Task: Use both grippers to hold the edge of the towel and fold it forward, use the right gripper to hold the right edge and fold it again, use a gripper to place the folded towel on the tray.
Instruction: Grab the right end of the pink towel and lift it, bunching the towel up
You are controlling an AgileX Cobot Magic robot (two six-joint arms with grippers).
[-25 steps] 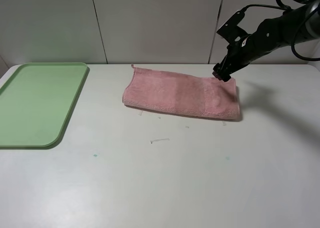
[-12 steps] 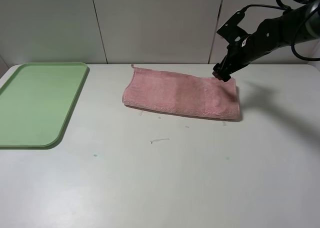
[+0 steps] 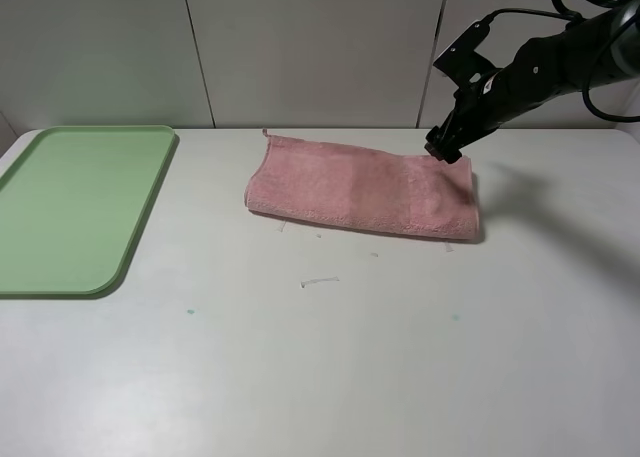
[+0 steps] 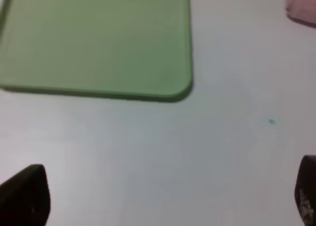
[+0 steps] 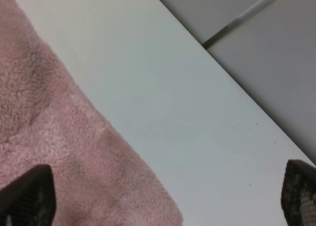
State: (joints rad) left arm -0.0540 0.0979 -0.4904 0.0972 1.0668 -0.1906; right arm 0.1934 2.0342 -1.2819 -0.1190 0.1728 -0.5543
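a pink fleecy towel point(image 3: 362, 189) lies on the white table point(image 3: 330, 367), folded once into a long band. it sits towards the far side, a little right of the middle, its length slightly askew to the table's edge. well apart from it, over on the left, is a flat light-green plastic tray point(image 3: 75, 202) with rounded corners.

the right gripper point(image 3: 445, 145), black, comes in from the upper right on its dark arm and hangs at the towel's far right corner. from the high camera i cannot tell whether it touches the cloth or floats just above it. its own wrist camera shows the two black fingertips point(image 5: 28, 195) spread wide and empty, one over the pink pile near the towel's edge, the other out over bare table.

the left gripper point(image 4: 165, 199) does not show in the high view. its wrist camera looks down on bare table just beside a rounded corner of the tray, with a sliver of the towel at the picture's edge and a tiny teal speck point(image 4: 271, 121) on the surface. its dark fingertips point(image 4: 24, 196) stand far apart too, gripping nothing. behind the table is a grey panelled wall point(image 3: 300, 47).
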